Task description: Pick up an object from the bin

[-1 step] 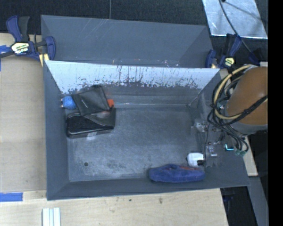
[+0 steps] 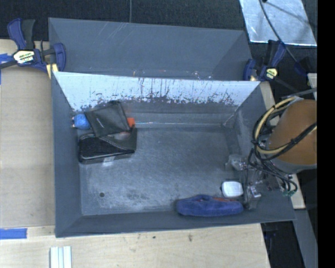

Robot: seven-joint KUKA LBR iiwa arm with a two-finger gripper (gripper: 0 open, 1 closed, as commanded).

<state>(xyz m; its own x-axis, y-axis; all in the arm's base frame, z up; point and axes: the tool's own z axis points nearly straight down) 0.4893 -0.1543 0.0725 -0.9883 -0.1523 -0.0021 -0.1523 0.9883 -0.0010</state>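
Note:
My gripper [image 2: 247, 178] is low in the bin's front right corner, coming in over the right wall. A small white rounded object [image 2: 231, 190] lies right against its left side; whether it is gripped I cannot tell. Just below and to the left, a long blue soft object [image 2: 207, 206] lies along the front wall, its right end touching the white object and reaching the gripper.
At the back left a black oblong case [image 2: 106, 148] lies flat with a dark grey pouch [image 2: 109, 121] leaning over it. A small blue item [image 2: 80, 121] and an orange bit [image 2: 130, 123] stick out from under the pouch. The arm's cables hang over the right wall.

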